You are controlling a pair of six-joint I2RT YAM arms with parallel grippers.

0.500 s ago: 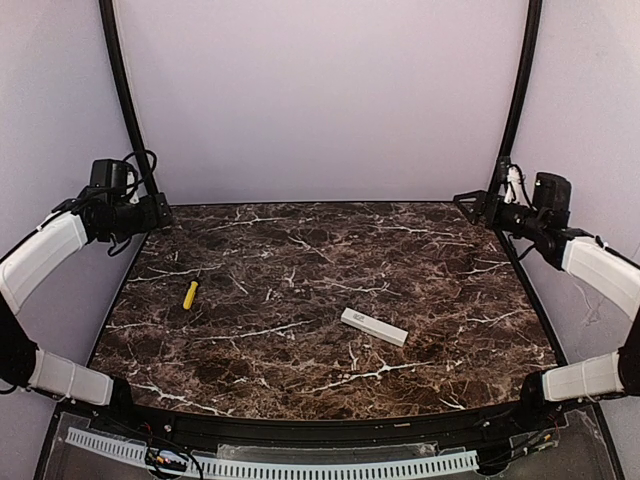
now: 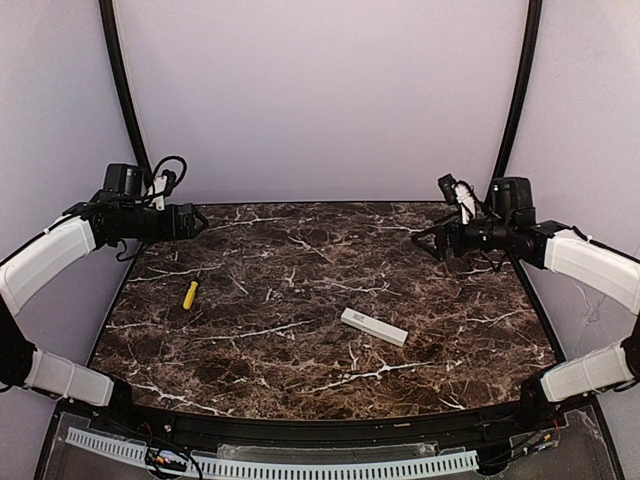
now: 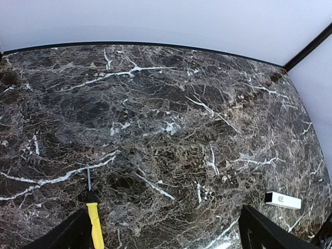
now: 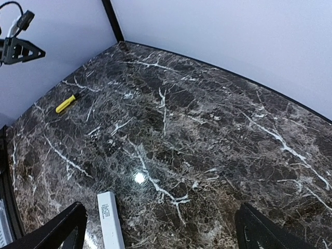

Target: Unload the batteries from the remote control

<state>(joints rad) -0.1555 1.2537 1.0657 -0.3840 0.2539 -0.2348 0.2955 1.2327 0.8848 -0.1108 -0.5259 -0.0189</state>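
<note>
Near worktop centre, toward the near edge: remote control (white, lying flat); left fingers and right fingers spread wide, empty.

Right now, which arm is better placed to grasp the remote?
Probably right. The remote lies right of centre, nearer the open right gripper; the left gripper hovers nearer the screwdriver.

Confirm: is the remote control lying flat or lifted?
Lying flat: the remote control rests full-length on the table, nothing touching it.
</note>
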